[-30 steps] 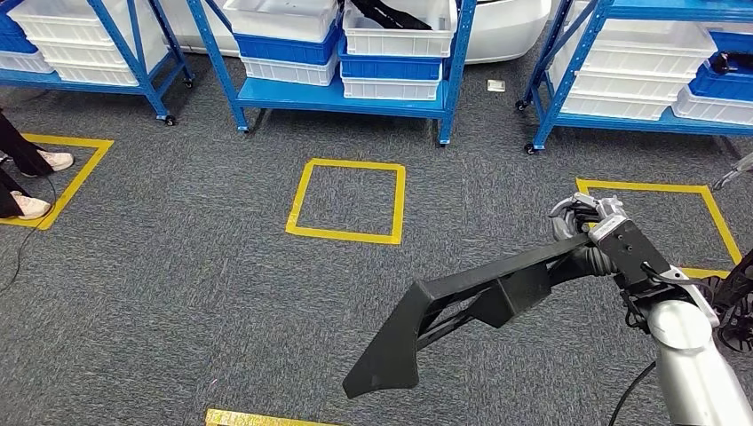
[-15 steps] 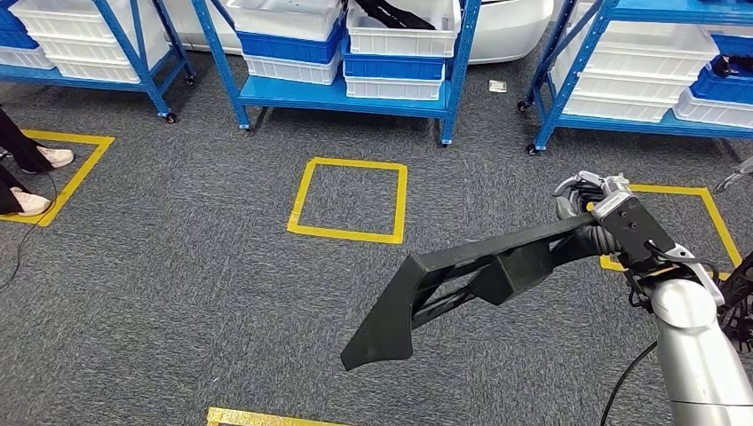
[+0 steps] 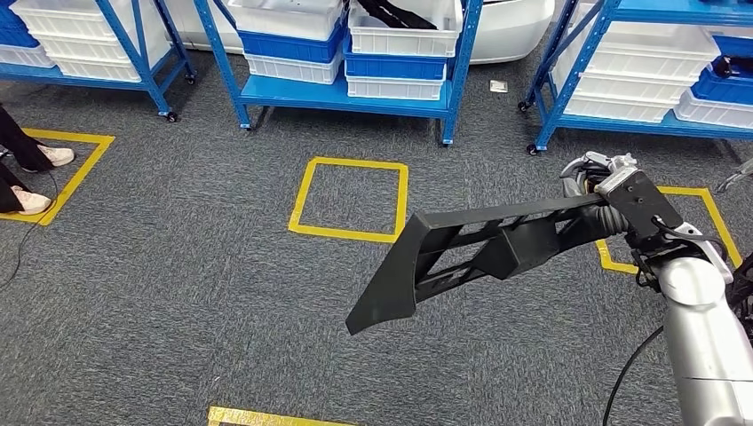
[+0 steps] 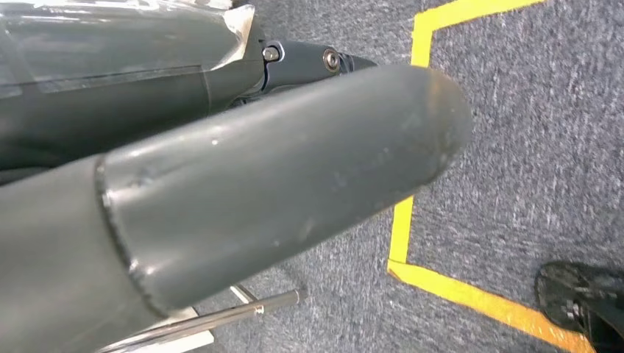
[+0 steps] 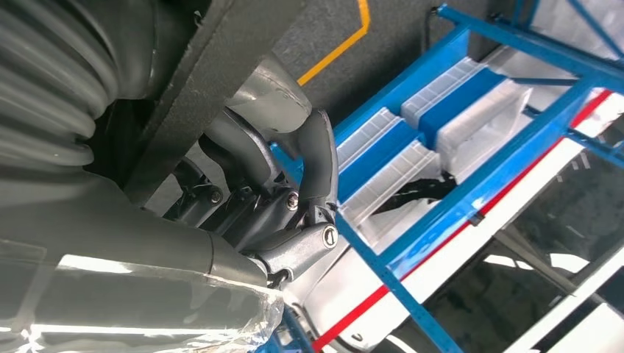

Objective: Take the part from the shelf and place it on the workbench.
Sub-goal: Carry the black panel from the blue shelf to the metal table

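One long black part [image 3: 471,257] is gripped at its end by the right hand [image 3: 597,197], hanging out over the grey carpet [image 3: 178,284], well in front of the blue shelves [image 3: 346,93]. Can't tell about the left hand [image 4: 243,198].

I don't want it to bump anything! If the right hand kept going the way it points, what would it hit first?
Probably the blue shelf with white bins. The right hand, holding the black part, points that way over bare carpet, though depth is hard to judge.

Right robot hand [image 3: 597,191] lifted the part [image 3: 462,253] higher.
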### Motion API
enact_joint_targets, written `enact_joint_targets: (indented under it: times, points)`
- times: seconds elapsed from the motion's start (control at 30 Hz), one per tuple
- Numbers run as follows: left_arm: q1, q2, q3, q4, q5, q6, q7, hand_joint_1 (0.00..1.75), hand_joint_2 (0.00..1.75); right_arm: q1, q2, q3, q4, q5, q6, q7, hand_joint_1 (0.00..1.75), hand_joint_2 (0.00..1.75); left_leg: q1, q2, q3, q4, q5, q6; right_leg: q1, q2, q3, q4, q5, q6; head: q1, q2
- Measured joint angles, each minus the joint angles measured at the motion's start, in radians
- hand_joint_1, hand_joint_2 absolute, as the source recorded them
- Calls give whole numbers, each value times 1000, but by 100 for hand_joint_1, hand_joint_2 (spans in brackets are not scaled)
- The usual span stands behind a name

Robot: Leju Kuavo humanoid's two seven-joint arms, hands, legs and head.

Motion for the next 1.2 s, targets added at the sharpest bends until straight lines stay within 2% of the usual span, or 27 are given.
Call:
enact_joint_targets:
  times: [0.13, 0.23, 0.3, 0.37, 0.4, 0.43, 0.47, 0.53, 0.57, 0.6, 0.67, 0.73, 0.77, 0.83, 0.9, 0.93, 0.97, 1.0, 1.07, 1.1, 1.13, 1.2]
  points:
    - [0, 5, 14, 0, 4, -14, -16, 0, 0, -24, 20, 25, 36, 43, -17, -9, 175, 175, -1, -1, -11, 11, -2, 11, -14, 1, -1, -1, 5, 8, -2, 0]
    - [-1, 2, 17, 0, 4, -16, -20, 0, 0, -46, 33, 42, 58, 54, -25, -17, 175, 175, 5, -3, 2, -17, 10, 21, -8, -2, -4, 5, -4, 11, -2, 0]
    - [-1, -2, 18, 0, 4, -17, -23, 0, 0, -54, 35, 48, 70, 53, -27, -23, 175, 175, 12, -7, 12, -40, 24, 29, -8, -2, -37, 78, -47, 5, 0, 0]
    - [0, -5, 18, 0, 3, -21, -23, 0, 0, -58, 35, 51, 85, 50, -26, -28, 175, 175, 14, -14, 9, -43, 28, 31, -14, -1, -98, 204, -102, 4, 4, 0]
    - [1, -7, 18, 0, 2, -24, -23, 0, 0, -59, 35, 52, 92, 48, -26, -30, 175, 175, 15, -18, 6, -42, 30, 28, -18, -1, -120, 251, -117, 9, 5, 0]
    - [1, -9, 18, 0, 1, -27, -21, 0, 0, -59, 36, 54, 100, 46, -25, -32, 175, 175, 18, -23, 2, -40, 31, 24, -24, -1, -126, 264, -116, 20, 6, 0]
    - [2, -11, 18, 0, 0, -29, -19, 0, 0, -61, 36, 55, 106, 43, -24, -33, 175, 175, 23, -28, -3, -36, 33, 19, -31, -1, -113, 237, -100, 35, 7, 0]
    - [1, -13, 18, 0, -1, -31, -12, 0, 0, -73, 40, 58, 122, 41, -20, -35, 175, 175, 33, -38, -17, -18, 31, 0, -45, 7, -49, 113, -50, 66, 11, 0]
    - [1, -13, 18, 0, -1, -32, -9, 0, 0, -82, 43, 61, 131, 40, -18, -36, 175, 175, 35, -42, -25, -6, 29, -12, -46, 12, -25, 61, -31, 72, 17, 0]
    - [0, -13, 18, 0, -1, -33, -6, 0, 0, -92, 47, 65, 140, 40, -16, -36, 175, 175, 35, -46, -33, 4, 27, -21, -46, 16, -12, 34, -21, 68, 20, 0]
    - [2, -14, 19, 0, -1, -36, -3, 0, 0, -104, 56, 73, 154, 40, -13, -39, 175, 175, 34, -52, -41, 9, 33, -34, -36, 14, -17, 36, -14, 44, 18, 0]
    - [5, -16, 21, 0, -1, -37, -2, 0, 0, -112, 64, 79, 163, 40, -13, -41, 175, 175, 39, -46, -49, 15, 31, -41, -37, 5, -23, 43, -6, 23, 6, 0]
    - [6, -17, 22, 0, -1, -37, -2, 0, 0, -115, 68, 81, 167, 40, -13, -41, 175, 175, 40, -37, -60, 38, 13, -42, -37, 0, -26, 42, -2, 14, 2, 0]
    - [6, -17, 25, 0, -1, -37, -1, 0, 0, -122, 71, 84, 173, 40, -13, -42, 175, 175, 39, -20, -106, 149, -60, -41, -33, -10, -31, 41, 4, 1, -5, 0]
    - [6, -17, 26, 0, -1, -37, 0, 0, 0, -127, 74, 86, 180, 40, -12, -42, 175, 175, 39, -17, -158, 283, -124, -39, -25, -24, -36, 41, 5, -5, -7, 0]
    - [7, -17, 26, 0, -1, -37, 1, 0, 0, -129, 77, 89, 183, 40, -12, -43, 175, 175, 39, -16, -166, 312, -133, -37, -22, -30, -37, 42, 6, -6, -8, 0]
    - [7, -18, 27, 0, -1, -35, 2, 0, 0, -134, 80, 94, 188, 40, -12, -43, 175, 175, 38, -14, -151, 299, -124, -33, -20, -37, -37, 42, 5, -6, -8, 0]
    - [7, -18, 28, 0, -1, -34, 2, 0, 0, -140, 82, 98, 193, 40, -12, -44, 175, 175, 37, -8, -117, 249, -102, -27, -18, -43, -37, 42, 5, -6, -8, 0]
    - [6, -18, 29, 0, -1, -30, 2, 0, 0, -154, 85, 105, 202, 38, -12, -47, 175, 175, 30, 23, -36, 115, -64, -14, -13, -54, -37, 42, 4, -4, -7, 0]
    - [5, -18, 30, 0, -1, -29, 3, 0, 0, -159, 84, 107, 206, 36, -12, -51, 175, 175, 24, 32, -12, 74, -56, -11, -9, -59, -38, 42, 3, -1, -6, 0]
    - [4, -18, 30, 0, -2, -29, 3, 0, 0, -162, 84, 108, 209, 33, -12, -54, 175, 175, 18, 37, -2, 55, -55, -8, -6, -65, -38, 41, 3, 3, -4, 0]
    - [5, -19, 30, 0, -4, -32, 4, 0, 0, -163, 82, 112, 214, 27, -12, -62, 175, 175, 9, 21, -3, 48, -51, -2, -1, -78, -34, 34, 4, 17, -2, 0]
